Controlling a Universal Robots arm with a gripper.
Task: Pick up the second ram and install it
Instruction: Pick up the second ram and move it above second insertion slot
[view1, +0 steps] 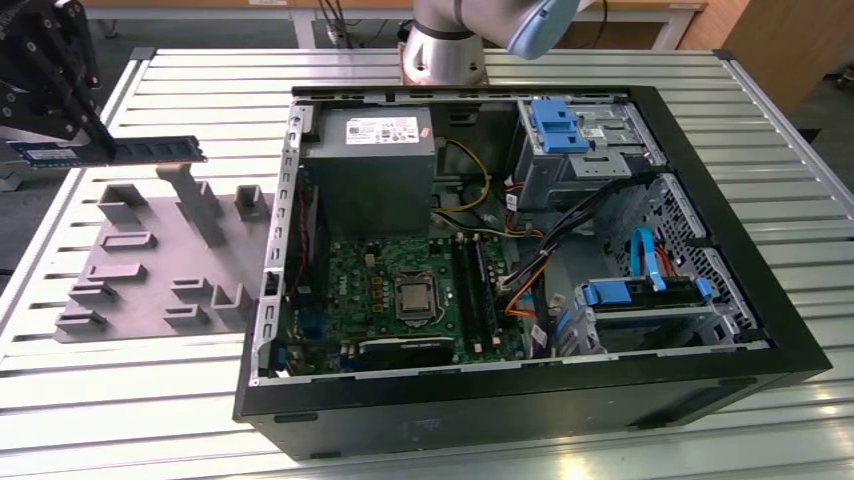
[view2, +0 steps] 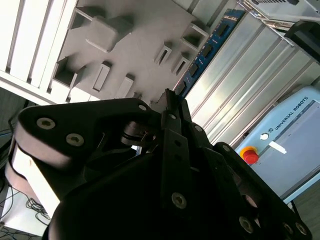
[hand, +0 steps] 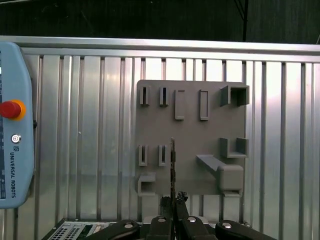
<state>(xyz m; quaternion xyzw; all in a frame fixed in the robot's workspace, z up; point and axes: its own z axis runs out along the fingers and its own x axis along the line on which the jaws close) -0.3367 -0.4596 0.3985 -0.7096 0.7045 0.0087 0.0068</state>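
Note:
My gripper (view1: 96, 148) is shut on the second ram (view1: 158, 150), a thin dark blue stick with a white label, held level in the air over the far edge of the grey fixture plate (view1: 140, 265) at the exterior view's left. In the first wrist view the ram (hand: 173, 167) shows edge-on, rising from the fingertips (hand: 181, 199) in front of the plate (hand: 190, 100). In the second wrist view the ram (view2: 206, 50) runs out from the gripper (view2: 172, 102) past the plate (view2: 135, 35). The long black memory slots (view1: 477, 285) lie on the motherboard inside the open case.
The open black computer case (view1: 534, 400) lies on the slatted metal table (view1: 160, 400), with a power supply (view1: 367, 165), blue drive caddies (view1: 561, 125), cables and a processor socket (view1: 416, 297). The arm's base (view1: 447, 45) stands behind the case. A teach pendant (hand: 15, 125) lies beside the plate.

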